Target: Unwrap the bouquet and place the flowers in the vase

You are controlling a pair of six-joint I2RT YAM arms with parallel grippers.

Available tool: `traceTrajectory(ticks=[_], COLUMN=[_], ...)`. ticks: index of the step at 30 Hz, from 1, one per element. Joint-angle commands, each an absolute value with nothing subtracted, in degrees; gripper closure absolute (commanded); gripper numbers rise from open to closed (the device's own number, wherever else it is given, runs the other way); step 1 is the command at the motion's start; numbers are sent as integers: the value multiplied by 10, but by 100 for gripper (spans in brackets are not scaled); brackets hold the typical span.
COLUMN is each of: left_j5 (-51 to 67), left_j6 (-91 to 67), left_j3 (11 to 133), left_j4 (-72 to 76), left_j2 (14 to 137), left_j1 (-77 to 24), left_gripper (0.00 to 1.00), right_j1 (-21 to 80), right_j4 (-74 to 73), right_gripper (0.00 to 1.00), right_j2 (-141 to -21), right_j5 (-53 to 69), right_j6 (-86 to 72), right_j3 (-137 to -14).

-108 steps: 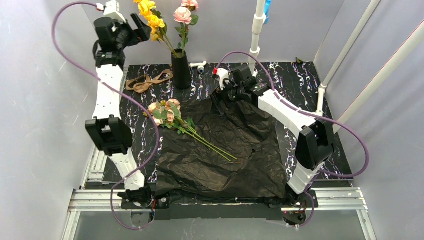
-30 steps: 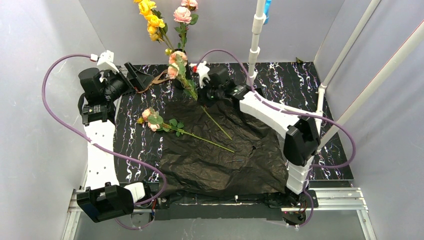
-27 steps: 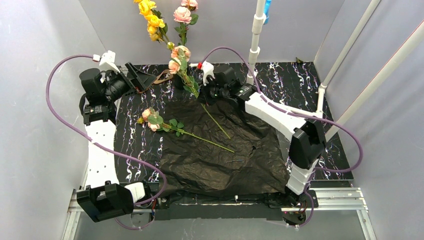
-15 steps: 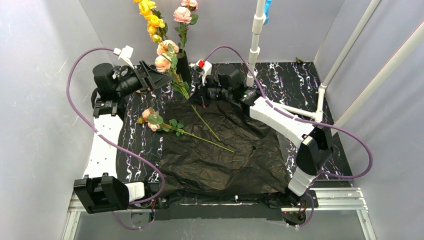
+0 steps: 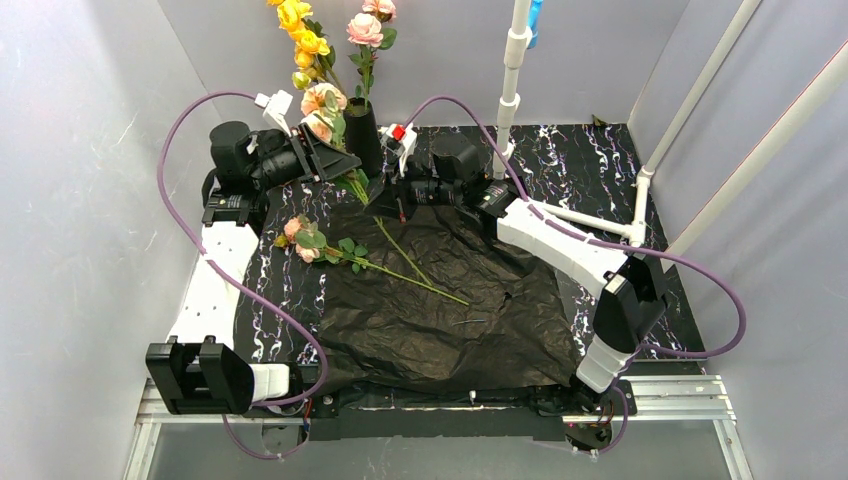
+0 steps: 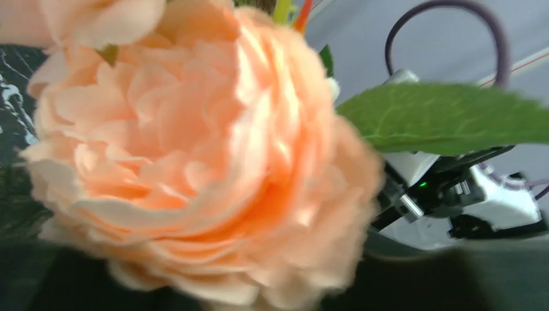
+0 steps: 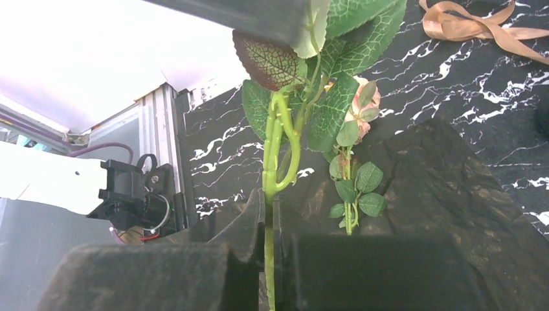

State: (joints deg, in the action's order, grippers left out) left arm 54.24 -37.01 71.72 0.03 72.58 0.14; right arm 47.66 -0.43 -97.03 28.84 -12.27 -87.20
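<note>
1. Top view: the right claw is pinched together on a pink flower's stem, just in front of the vase, which stands near the desk's far edge, left of centre.
   - The held bloom leans left of the vase mouth, and the stem's tail trails down onto the spread wrapping paper.
   - The left claw sits against the stem below the bloom; whether it is gripping I cannot tell.
   - Yellow flowers and a pink one already stand in the vase.
   - One loose flower lies at the paper's left edge.
2. Left wrist view: the peach-pink bloom fills the frame, blurred, with a leaf to the right. This claw's own fingers cannot be made out, so its state is unclear.
3. Right wrist view: the right claw is clamped on the thin green stem just below the leaves.
   - Beyond lie the loose flower and the ribbon, which rests on bare desk.
4. Handling, as I judge it: the flower is light and top-heavy, and its wiry stem is likely to swivel in a single pinch.
   - Hold the bare stem below the leaves, never the soft petals.
   - A second hold higher up should steady it for the narrow mouth.
</note>
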Motion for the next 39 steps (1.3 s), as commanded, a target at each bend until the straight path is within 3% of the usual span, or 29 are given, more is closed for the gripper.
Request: traceTrajectory(ticks=[1,3,4,5,8,10,13,15,28,39], left_j5=[541,535,530,523,506,500,481,458,229,187], left_j6=[-363,-356,-346,-332,-286,-264,-216,-174,-99,-89], left_j3=[750,765,777,798,852,887,941,978,1208,1311], left_j4=[6,4,4,-18,-62,-71,-90,-98,-6,12], left_j2=[728,732,733,735,749,759,776,788,924,1043], left_j1=[-11,-11,-11,-11,-8,-4,-3,-3,-2,-3], left_gripper=[73,94,99,100,100,100,100,100,100,100], right_j1=[480,480,480,480,479,477,464,455,392,363], right_j4=[42,39,38,36,28,20,16,11,-39,-53], right_gripper=[99,99,99,92,53,33,11,3,2,2], right_j2=[-936,-938,-940,-940,-938,-935,-931,-928,-927,-947], right_j5=[301,302,304,306,302,295,289,287,302,329], right_j6=[-127,-125,-124,-122,-114,-113,-124,-121,-110,-108], right_j3=[-867,-869,-870,-871,-873,-874,-875,-876,-867,-883])
